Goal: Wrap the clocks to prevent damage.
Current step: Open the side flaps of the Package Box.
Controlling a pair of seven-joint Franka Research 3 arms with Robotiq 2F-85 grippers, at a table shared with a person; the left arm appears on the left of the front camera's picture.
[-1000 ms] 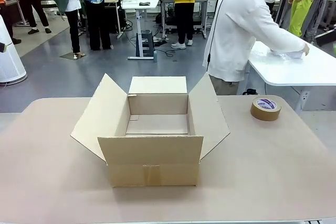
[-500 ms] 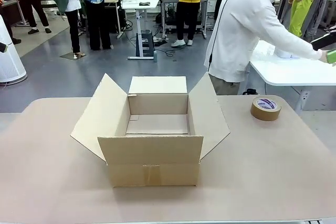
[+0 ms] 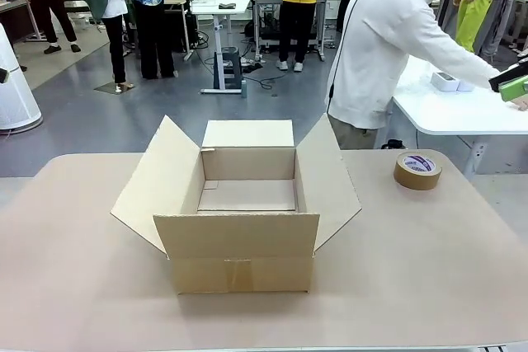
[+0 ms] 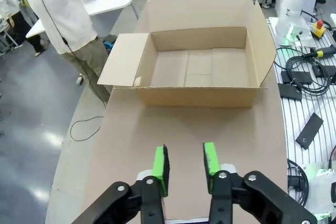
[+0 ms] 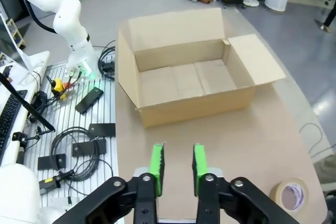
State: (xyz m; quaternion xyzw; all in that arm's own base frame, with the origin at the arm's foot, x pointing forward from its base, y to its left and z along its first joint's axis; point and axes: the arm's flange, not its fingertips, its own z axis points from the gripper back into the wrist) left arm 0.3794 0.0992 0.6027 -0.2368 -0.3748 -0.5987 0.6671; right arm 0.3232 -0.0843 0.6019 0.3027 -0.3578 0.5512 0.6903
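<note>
Box (image 4: 199, 72) sits open, well ahead of empty left hand (image 4: 186, 163).

The right tool (image 5: 177, 162) hangs empty above the table (image 5: 220, 129) — open cardboard box (image 5: 184, 72) beyond.

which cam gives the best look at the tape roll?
Front view: the tape roll lies flat on the table, right of the cardboard box, whole and unobstructed. Right wrist view catches it small at the bottom-right corner. Left wrist view adds nothing on it.
</note>
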